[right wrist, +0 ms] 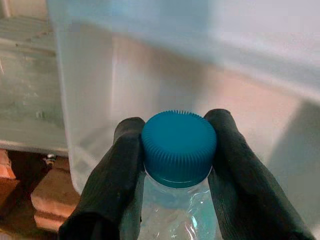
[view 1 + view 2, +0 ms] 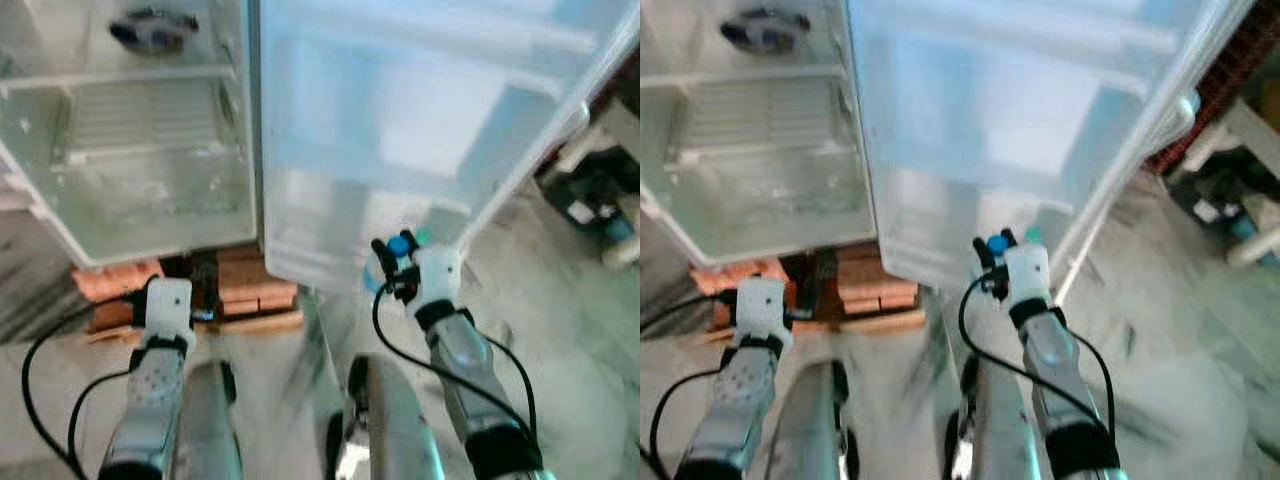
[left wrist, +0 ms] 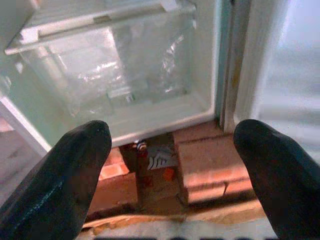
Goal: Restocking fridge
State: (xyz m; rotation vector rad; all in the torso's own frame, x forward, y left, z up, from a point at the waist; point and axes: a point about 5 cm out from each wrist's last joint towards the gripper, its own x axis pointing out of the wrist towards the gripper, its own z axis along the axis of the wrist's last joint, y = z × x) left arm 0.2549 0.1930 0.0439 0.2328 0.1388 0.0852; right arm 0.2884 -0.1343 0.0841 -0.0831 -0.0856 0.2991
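My right gripper point(image 1: 175, 150) is shut on a clear water bottle with a blue cap point(image 1: 179, 147), gripping it just under the cap. In the head views that bottle cap point(image 2: 399, 245) sits low in front of the open fridge door point(image 2: 400, 130). My left gripper point(image 3: 170, 150) is open, its black fingers point(image 3: 65, 175) spread wide with nothing between them, pointing at the bottom of the fridge compartment point(image 3: 115, 75). The left wrist point(image 2: 167, 305) hovers below the fridge's lower edge. A dark item point(image 2: 152, 30) lies on the upper fridge shelf.
The fridge stands on red bricks point(image 2: 240, 290) and a wooden board. A clear crisper drawer point(image 2: 150, 190) fills the bottom of the compartment. Dark clutter and boxes point(image 2: 600, 200) lie on the floor at the right, beyond the door's edge.
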